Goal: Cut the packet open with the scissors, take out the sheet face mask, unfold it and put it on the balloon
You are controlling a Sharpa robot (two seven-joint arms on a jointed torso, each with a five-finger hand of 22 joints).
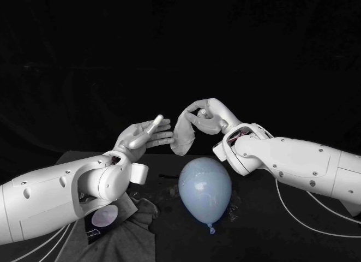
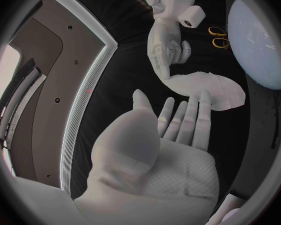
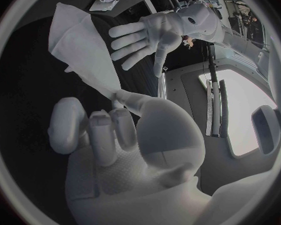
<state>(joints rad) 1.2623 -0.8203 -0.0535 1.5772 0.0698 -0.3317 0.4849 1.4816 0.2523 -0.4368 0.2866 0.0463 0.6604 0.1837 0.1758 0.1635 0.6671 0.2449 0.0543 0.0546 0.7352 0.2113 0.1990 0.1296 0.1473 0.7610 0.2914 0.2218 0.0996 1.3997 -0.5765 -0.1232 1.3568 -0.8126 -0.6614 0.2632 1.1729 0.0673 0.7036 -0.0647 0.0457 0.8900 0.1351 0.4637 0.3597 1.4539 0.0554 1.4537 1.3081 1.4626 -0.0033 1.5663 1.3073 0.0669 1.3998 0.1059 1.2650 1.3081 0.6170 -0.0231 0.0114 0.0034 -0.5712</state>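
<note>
Hanging in the head view: one pale, limp fabric sheet face mask [image 1: 183, 137], pinched at its top edge by the silver right hand [image 1: 210, 115], above the black table [image 1: 259, 240]. The silver left hand [image 1: 149, 136] is raised just beside it, fingers spread, holding nothing. One pale blue egg-shaped rubber balloon [image 1: 204, 188] lies on the table below the mask, knot end toward the robot.

Left wrist view: left hand [image 2: 172, 145] palm open, fingers straight and slightly apart, tips by the mask [image 2: 206, 87]; contact cannot be told. Right hand [image 2: 168, 50] holds the mask's other end. Yellow-handled scissors [image 2: 218, 37] lie near the balloon [image 2: 259, 40].

Right wrist view: right hand [image 3: 115, 150] fingers pressed together on a corner of the mask [image 3: 81, 45]; left hand [image 3: 147, 35] splayed beside it.
</note>
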